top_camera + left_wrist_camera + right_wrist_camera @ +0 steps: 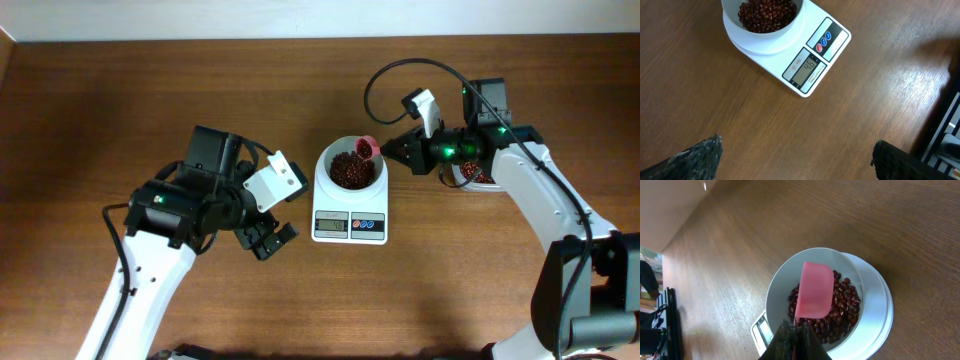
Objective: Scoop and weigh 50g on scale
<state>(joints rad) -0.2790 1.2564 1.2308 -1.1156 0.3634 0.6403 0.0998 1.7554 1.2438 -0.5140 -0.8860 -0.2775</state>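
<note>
Top-up step: pink scoop [814, 290] clenched in R jaws, held over scale [349, 228] bowl [780, 285], beans [766, 12] piled inside. L jaws released, wide, idle over counter [120, 100]. LCD [806, 66] looks like 46, so prob. short of target. Next: add only a few more beans, gently, w/o overshoot.
</note>
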